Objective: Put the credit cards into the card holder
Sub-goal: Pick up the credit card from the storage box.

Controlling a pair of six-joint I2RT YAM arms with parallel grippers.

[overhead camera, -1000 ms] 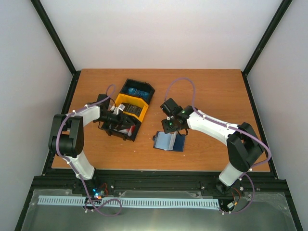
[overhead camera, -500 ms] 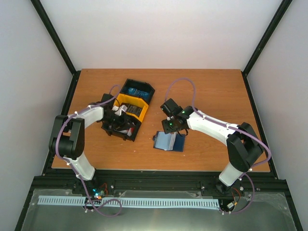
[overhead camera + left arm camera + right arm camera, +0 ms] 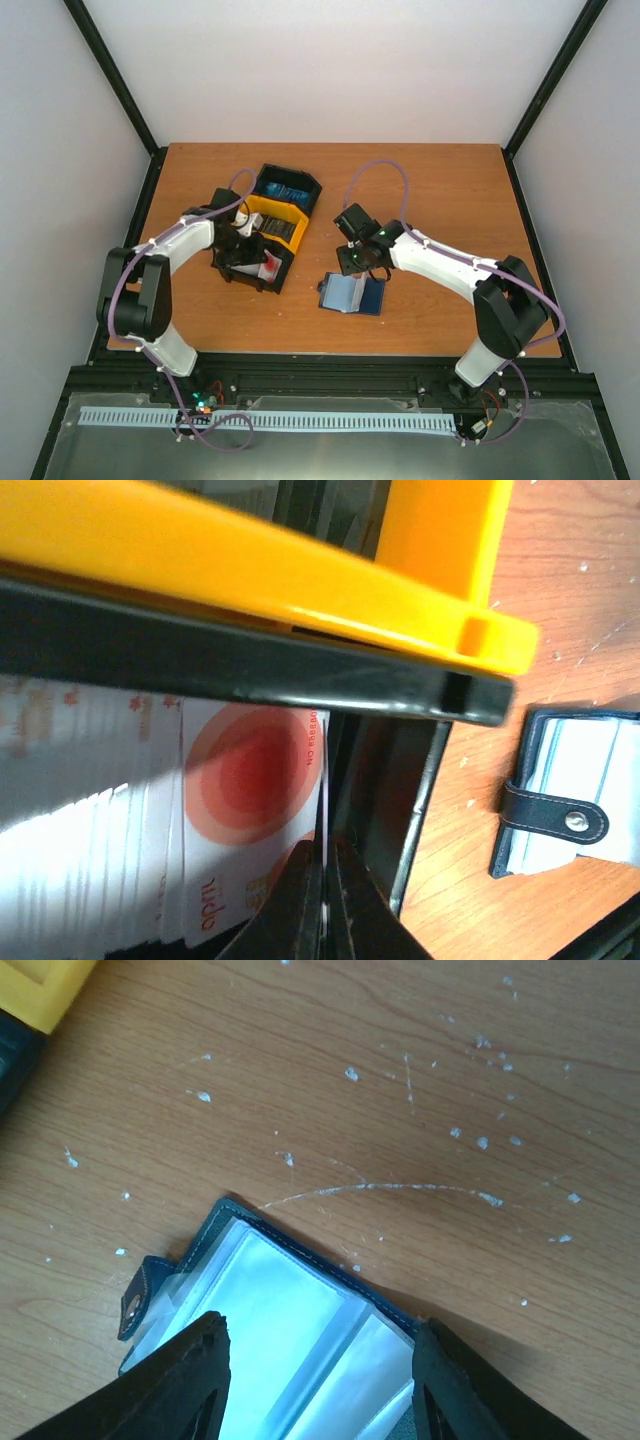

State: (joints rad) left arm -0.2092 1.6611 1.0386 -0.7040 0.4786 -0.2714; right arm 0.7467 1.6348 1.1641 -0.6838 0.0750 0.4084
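- The left claw [image 3: 325, 865] is seen down in the near black compartment of the bin tray [image 3: 252, 212], its fingers drawn tight together
- The right-hand edge of a white card [image 3: 250, 780] with a red circle is pinched between those fingers, and it is the front card of its stack
- Behind it the rest of the white credit cards [image 3: 90, 780] are packed on edge, fanned away to the left in the left wrist view
- Dark cards [image 3: 285, 228] are seen in the tray's yellow middle compartment, and blue ones [image 3: 285, 190] in the far black compartment
- The card holder [image 3: 352, 295] is laid open on the counter [image 3: 430, 190], to the right of the tray and clear of it, with its pale pockets turned up
- Its strap [image 3: 135, 1305], with a snap on it, is seen sticking out past the holder's left edge in the right wrist view
- The right claw [image 3: 320, 1328] is held low over the open card holder, jaws half open, one finger over each side of the pockets
- Nothing is gripped by the right claw, and whether its fingers touch the holder cannot be told
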